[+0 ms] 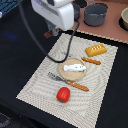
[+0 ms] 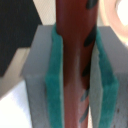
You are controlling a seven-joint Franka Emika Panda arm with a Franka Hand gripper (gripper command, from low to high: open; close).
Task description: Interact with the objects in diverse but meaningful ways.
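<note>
My gripper [image 1: 52, 31] is at the back of the exterior view's left, over the dark table beside the mat. In the wrist view its green pads [image 2: 54, 85] are shut on a dark reddish-brown sausage stick [image 2: 75, 55], which runs out of the picture at top and bottom. A white fish piece [image 1: 72, 67] lies on a round wooden plate [image 1: 73, 75] mid-mat. A yellow ridged bread loaf [image 1: 95, 49] lies at the mat's far right. A red tomato [image 1: 63, 94] sits at the mat's near edge.
A striped beige placemat [image 1: 40, 80] covers the dark table. An orange-handled knife [image 1: 91, 61] lies beside the plate and an orange-handled fork [image 1: 71, 83] in front of it. A grey pot [image 1: 95, 14] and a bowl [image 1: 124, 19] stand at the back right.
</note>
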